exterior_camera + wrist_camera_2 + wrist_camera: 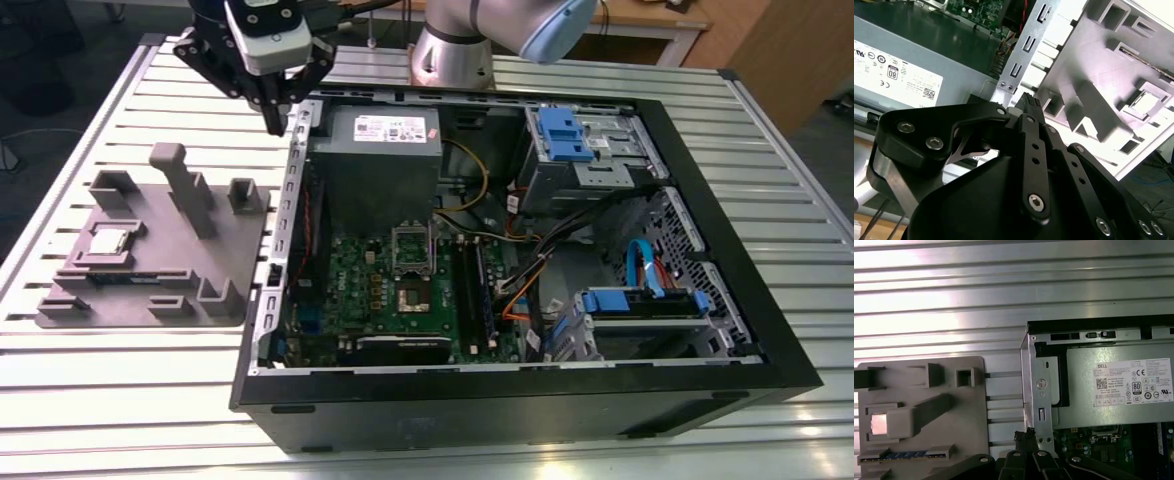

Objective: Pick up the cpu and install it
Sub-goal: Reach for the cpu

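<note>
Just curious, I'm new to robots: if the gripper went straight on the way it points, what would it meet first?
Probably the metal case wall, or the table just beside it. The gripper hangs over that edge, and depth is unclear.

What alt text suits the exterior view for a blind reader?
The gripper, shut and empty, hangs over a corner of the open computer case; the cpu lies in the gray fixture tray on the exterior view's left.

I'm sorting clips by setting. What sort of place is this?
Probably a robotics lab bench for PC assembly: a slatted metal table, an open computer case, and a gray fixture holding the cpu.
</note>
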Controlling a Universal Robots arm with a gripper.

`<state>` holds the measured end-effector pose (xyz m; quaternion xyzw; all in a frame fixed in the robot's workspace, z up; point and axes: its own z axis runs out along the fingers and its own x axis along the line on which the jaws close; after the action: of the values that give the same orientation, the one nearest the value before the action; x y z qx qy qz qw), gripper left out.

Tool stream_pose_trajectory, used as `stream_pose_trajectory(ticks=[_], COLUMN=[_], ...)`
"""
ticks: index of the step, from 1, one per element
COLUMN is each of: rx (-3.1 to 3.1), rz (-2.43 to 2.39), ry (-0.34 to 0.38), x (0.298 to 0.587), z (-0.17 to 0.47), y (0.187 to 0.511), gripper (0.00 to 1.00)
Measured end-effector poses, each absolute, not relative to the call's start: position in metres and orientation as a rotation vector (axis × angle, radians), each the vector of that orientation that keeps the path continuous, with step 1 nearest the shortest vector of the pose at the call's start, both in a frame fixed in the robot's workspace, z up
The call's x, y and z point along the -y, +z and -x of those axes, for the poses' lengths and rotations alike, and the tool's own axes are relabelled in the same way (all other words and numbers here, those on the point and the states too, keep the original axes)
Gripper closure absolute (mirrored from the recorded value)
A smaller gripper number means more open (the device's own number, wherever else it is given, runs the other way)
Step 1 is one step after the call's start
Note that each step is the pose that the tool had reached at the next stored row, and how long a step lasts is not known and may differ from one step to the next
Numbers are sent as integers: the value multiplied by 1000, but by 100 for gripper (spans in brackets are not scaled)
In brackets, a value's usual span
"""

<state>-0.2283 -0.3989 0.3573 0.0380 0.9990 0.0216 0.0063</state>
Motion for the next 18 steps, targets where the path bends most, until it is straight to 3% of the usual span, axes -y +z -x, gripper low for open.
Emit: stream_pose_trajectory(ticks=[18], rx=[-3127], rz=[-119], ry=[68], x=[399], z=[238], y=[357], gripper=[90])
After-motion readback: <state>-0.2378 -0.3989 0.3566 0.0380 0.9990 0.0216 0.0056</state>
